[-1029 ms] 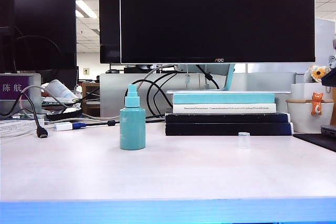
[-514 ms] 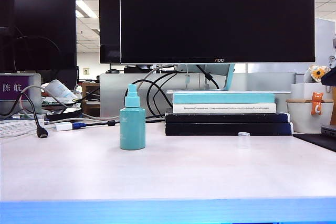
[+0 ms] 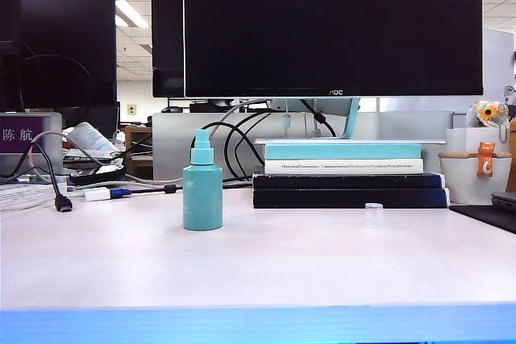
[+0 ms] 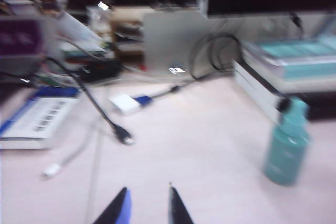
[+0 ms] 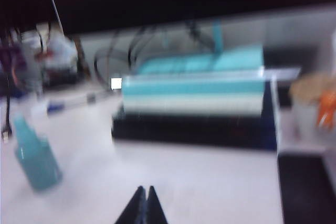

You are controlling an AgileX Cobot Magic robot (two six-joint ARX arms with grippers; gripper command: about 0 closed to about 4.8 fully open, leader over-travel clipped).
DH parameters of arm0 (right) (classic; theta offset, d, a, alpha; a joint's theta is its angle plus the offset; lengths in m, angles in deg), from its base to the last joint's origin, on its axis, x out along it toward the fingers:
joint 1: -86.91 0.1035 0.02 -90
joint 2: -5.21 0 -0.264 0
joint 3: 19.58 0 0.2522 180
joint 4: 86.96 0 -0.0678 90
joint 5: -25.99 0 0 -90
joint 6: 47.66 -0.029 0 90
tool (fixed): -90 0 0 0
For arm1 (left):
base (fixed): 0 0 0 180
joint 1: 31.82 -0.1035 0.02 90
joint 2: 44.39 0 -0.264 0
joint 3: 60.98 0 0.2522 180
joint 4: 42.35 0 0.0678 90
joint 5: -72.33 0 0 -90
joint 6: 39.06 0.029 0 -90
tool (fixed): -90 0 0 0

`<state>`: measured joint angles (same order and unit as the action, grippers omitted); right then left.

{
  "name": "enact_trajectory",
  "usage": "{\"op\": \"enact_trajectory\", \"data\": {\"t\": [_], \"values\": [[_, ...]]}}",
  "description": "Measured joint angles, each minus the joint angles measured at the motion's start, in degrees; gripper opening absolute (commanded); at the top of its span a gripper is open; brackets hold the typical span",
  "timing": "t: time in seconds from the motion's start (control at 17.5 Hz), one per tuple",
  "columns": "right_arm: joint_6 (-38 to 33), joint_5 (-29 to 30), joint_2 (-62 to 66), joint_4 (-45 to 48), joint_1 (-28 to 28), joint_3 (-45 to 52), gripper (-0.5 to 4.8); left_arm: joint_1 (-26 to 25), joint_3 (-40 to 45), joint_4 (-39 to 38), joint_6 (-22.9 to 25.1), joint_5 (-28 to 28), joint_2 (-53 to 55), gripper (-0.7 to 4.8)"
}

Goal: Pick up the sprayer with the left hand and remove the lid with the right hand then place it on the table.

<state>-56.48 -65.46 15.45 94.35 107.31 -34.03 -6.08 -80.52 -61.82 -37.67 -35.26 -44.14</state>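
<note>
One sprayer stands upright on the worktop; one lid sits at its 3 o'clock, well apart. My left tool hovers slightly parted, empty; my right tool is pinched closed, empty.

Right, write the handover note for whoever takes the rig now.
Left end effector: fingers slightly apart, holding nothing, above the table, well short of the sprayer.
Right end effector: shut, holding nothing, over the table in front of the stack of books.
Sprayer: upright on the table, nozzle bare.
Lid: stands on the table in front of the books.
Done: lid off and set down.
Left: nothing visible.
</note>
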Motion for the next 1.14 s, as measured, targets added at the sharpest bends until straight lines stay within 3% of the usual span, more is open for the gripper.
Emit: {"op": "enact_trajectory", "data": {"t": [0.17, 0.34, 0.63, 0.86, 1.14], "values": [[0.0, 0.13, -10.51, -4.17, -1.84, 0.0, -0.01, -7.08, 0.04, 0.68, -0.02, -0.02, 0.02, 1.07], [-0.11, 0.37, -10.1, -3.89, -6.43, 0.0, -0.01, -14.34, 0.04, 1.25, -0.02, -0.11, 0.02, 1.07], [-0.15, 1.22, -10.16, -8.48, -21.44, 0.02, -0.01, -21.55, 1.55, 4.92, -0.02, 1.22, 0.02, 1.07], [-0.13, 1.33, -10.16, -16.41, -22.49, 0.02, -0.01, -26.29, 5.42, 7.48, -0.15, 2.64, 0.0, 1.07], [-0.15, 1.46, -10.16, -17.53, -22.47, 0.02, -0.01, -26.45, 5.42, 9.77, -0.15, 4.63, 0.02, 1.07]]}}
